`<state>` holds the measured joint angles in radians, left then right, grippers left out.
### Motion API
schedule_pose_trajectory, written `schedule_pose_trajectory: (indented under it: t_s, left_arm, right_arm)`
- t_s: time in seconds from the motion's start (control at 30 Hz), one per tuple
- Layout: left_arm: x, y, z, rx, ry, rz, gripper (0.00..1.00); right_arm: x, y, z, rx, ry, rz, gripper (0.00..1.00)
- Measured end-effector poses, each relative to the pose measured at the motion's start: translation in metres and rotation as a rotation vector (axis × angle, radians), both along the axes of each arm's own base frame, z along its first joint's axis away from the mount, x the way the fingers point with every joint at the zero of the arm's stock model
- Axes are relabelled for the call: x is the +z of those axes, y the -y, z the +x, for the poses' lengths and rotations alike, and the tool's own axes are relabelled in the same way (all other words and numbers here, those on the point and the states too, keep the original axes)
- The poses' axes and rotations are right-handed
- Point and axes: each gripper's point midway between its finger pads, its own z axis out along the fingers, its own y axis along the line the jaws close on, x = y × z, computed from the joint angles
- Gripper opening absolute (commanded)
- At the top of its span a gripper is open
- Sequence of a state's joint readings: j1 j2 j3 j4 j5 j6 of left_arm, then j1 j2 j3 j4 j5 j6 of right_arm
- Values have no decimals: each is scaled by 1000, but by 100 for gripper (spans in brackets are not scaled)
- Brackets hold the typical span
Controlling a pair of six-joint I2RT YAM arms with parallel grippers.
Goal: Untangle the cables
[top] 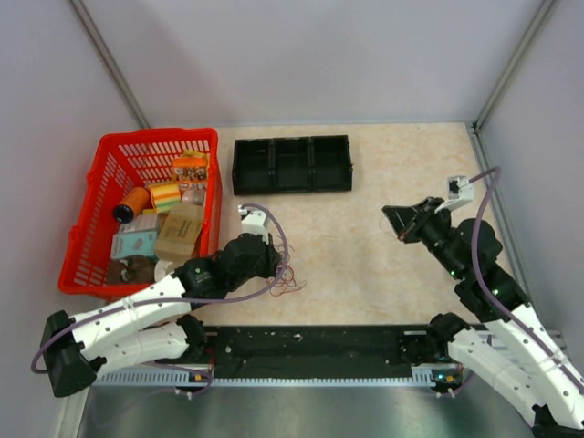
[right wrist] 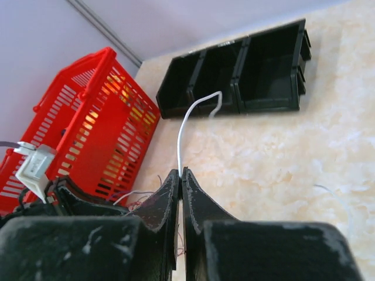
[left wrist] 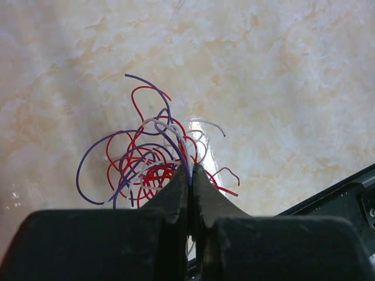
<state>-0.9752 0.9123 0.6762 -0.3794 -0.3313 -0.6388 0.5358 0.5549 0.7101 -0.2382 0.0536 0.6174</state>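
red basket [top: 155, 135]: at the far left of the table [top: 383, 283], holding boxes and small packs (an orange canister with a dark cap lies among them). Its right wall is just beside the left arm.
left gripper [left wrist: 190, 174]: low over the table, just right of the red basket. The fingers are pressed together with no gap showing between them, pinching strands at the near edge of the tangle.
cables [left wrist: 146, 155]: a loose knot of red, white and purple-blue wires on the pale marbled table, right at the left gripper's tips. In the left wrist view the loops fan out to the left and upward. From overhead the cables [top: 287, 281] show as a small scribble near the front centre of the table, close to the black rail [top: 310, 351] along the near edge.
black tray [top: 292, 190]: three compartments in a row at the back of the table, right of the red basket and well apart from the tangle.
right gripper [right wrist: 180, 173]: raised over the right side of the table, well apart from the tangle, with its tips closed tight on one white wire.
white wire [right wrist: 186, 123]: rises from the right gripper's tips and hooks over at its free end (too thin to find in the overhead view). In the right wrist view it is seen against the black tray.
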Motion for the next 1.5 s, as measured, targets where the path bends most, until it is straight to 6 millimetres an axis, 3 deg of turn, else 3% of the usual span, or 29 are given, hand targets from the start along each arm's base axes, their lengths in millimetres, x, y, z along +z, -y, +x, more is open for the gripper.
schedule_pose_trajectory:
  t_s: [0.3,0.43,0.53,0.8,0.97,1.13,1.3,1.4,1.5]
  left_arm:
    - [-7,-5,-4,10,-11,-7,2]
    - [-8,-8,-7,10,-10,-15,2]
    - [-8,-8,-9,-1,-13,-25,1]
    - [-7,1,-16,-51,-35,-55,0]
    - [-6,7,-19,-78,-44,-75,0]
    - [-5,10,-22,-100,-52,-86,0]
    - [-4,11,-24,-118,-51,-80,0]
    - [0,11,-24,-131,-41,-77,0]
    - [8,12,-24,-137,-25,-83,0]
  right_arm:
    - [73,6,-2,-11,117,6,0]
    - [91,1,9,-19,120,11,0]
    - [84,-7,28,-36,74,-2,0]
    - [23,-28,93,-127,-85,-83,0]
    - [7,-36,133,-210,-117,-97,0]
    - [-3,-49,171,-257,-111,-101,0]
    - [-8,-60,196,-269,-95,-110,0]
    - [0,-60,202,-281,-76,-106,0]
    - [21,-62,210,-298,-36,-82,0]
